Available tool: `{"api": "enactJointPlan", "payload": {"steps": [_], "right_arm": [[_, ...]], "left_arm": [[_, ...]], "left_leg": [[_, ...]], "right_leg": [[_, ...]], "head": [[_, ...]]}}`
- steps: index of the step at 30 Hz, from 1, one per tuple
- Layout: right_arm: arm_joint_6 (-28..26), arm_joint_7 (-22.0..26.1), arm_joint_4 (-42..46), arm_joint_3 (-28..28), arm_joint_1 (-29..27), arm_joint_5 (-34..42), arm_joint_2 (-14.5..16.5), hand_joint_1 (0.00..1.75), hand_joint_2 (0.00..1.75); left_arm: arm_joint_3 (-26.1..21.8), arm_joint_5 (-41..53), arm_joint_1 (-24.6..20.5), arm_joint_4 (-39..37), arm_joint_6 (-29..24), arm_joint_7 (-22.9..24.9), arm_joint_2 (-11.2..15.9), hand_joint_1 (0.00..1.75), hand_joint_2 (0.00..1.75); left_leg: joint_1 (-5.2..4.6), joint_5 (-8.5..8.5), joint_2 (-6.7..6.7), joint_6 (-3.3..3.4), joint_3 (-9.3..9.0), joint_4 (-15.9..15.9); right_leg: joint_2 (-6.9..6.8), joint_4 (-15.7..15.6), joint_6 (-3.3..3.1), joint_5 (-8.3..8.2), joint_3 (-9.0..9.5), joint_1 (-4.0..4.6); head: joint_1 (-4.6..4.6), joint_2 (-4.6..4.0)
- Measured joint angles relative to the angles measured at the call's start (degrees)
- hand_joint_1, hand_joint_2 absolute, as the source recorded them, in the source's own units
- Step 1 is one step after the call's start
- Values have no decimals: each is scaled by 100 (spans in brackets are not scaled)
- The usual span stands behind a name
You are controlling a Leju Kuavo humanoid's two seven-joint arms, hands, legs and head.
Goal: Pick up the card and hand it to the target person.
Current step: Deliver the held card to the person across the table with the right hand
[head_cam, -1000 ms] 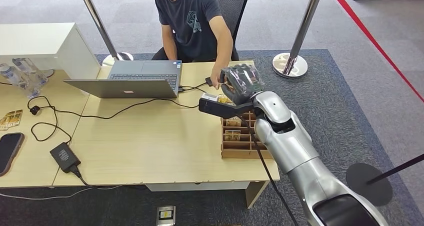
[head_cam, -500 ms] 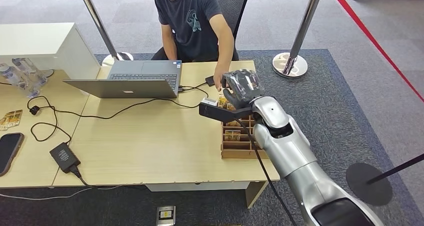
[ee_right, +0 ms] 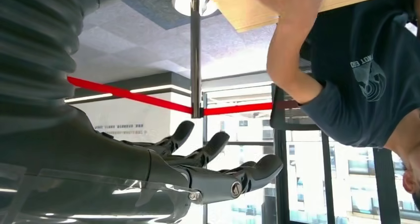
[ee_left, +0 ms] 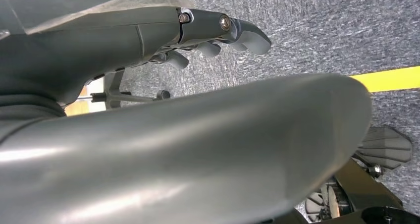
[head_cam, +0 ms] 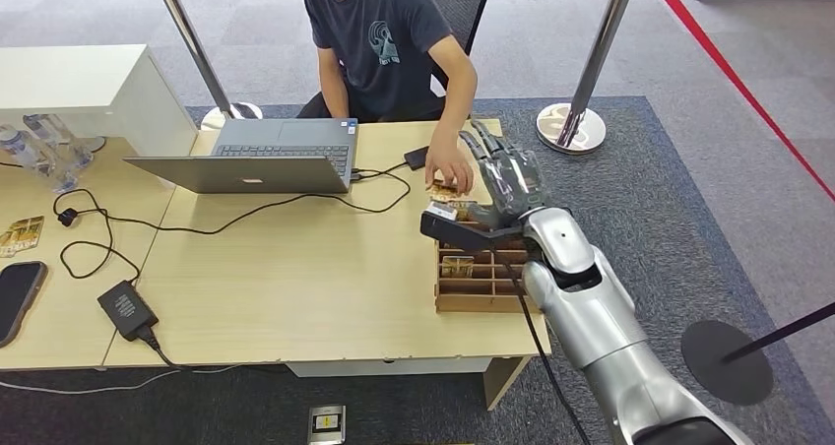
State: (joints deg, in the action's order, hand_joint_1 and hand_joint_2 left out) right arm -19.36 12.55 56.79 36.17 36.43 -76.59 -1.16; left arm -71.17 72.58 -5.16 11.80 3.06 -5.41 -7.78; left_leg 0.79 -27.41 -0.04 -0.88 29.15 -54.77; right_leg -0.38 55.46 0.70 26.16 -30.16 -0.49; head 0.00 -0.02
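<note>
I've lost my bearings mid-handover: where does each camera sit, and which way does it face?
Head view: high on the body, looking down at the table; right arm, right robot hand show.
Left wrist view: behind the left robot hand, facing grey carpet.
Right wrist view: behind right robot hand, facing the person.
Shared: head and right wrist both show that hand and person.

We list: pale matt wood surface (head_cam: 295,278); brown slotted wooden tray (head_cam: 471,286) under dark glossy fingers (head_cam: 502,164); polished silver arm (head_cam: 591,317); rough grey carpet (head_cam: 670,199).
</note>
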Motion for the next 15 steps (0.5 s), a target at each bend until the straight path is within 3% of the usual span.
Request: {"api": "enactJointPlan", "payload": {"steps": [4,15], "right_arm": [[-30,-76,269,-113,-192,43,-98,0,0],[-402,-230,1292,-428,-929,70,-243,0,0]], "left_arm": [[-2,-44,2,0,0,7,-2,0,0],[-2,-86,4,0,-3,3,-9,0,0]], "left_leg": [[0,0,0,0,2,0],[0,0,-1,0,4,0]], "right_leg": [[0,0,0,0,-1,0],[0,-1,0,0,-3,0]], "head": [[0,0],[0,0]]}}
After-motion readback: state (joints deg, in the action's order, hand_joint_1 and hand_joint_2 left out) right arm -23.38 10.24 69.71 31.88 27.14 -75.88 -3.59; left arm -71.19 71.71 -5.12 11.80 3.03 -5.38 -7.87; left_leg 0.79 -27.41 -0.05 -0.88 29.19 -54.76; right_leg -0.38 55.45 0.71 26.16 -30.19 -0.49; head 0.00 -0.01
